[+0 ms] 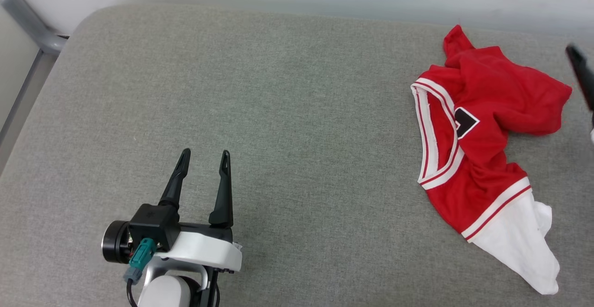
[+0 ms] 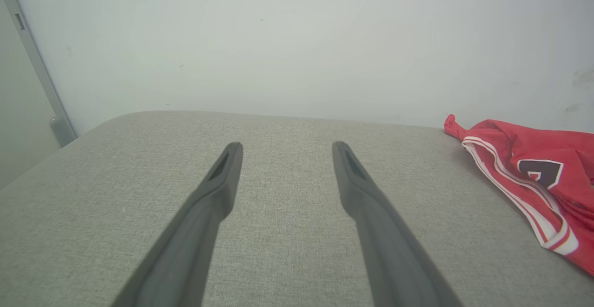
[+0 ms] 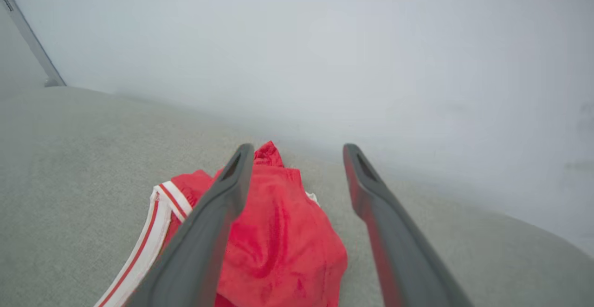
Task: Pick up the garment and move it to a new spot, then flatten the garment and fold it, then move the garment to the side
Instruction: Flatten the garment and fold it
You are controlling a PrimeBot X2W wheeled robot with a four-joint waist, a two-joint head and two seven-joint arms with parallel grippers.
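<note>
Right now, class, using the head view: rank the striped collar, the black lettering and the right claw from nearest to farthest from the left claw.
Measured from the left claw:
1. Striped collar, on the left edge of the garment.
2. Black lettering, just right of the collar.
3. Right claw, its finger at the far right edge.

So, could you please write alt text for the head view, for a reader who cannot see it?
A crumpled red garment with white trim and a white sleeve lies at the right of a grey cushioned surface. The left hand sits open at lower left, apart from it; a dark finger of the right hand shows at the right edge.
</note>
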